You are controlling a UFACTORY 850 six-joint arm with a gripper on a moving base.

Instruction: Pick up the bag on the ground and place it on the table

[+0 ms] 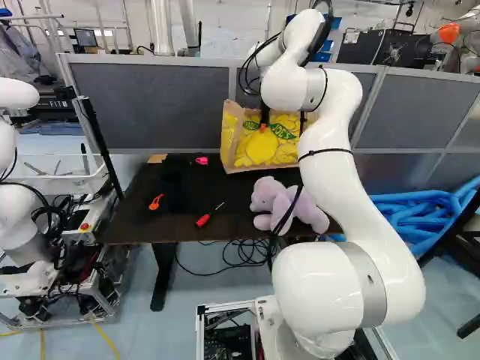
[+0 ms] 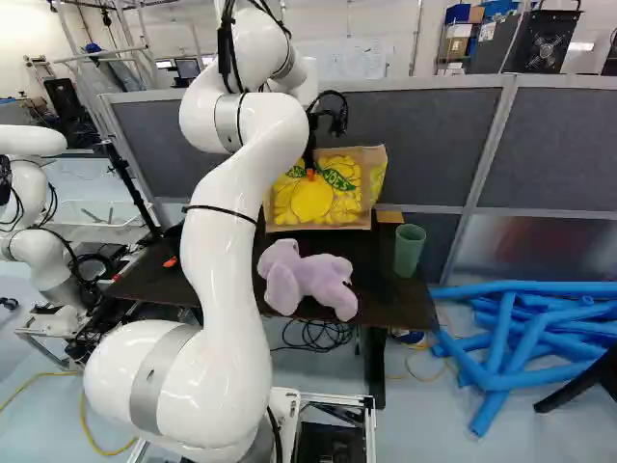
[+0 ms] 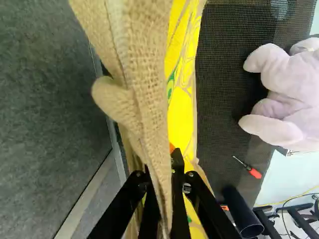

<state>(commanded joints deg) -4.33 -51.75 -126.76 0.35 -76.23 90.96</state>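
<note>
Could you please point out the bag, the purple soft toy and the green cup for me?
Bag [image 2: 313, 201]: right base view, on the yellow print of its front.
Purple soft toy [image 1: 283, 202]: left base view, on its body.
Green cup [image 2: 409, 253]: right base view, on its outer wall.

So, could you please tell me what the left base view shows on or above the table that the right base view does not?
Only the left base view shows the screwdriver, pink item and tan piece.
Only the right base view shows the green cup and tan block.
Both show the bag, plush toy and orange item.
</note>
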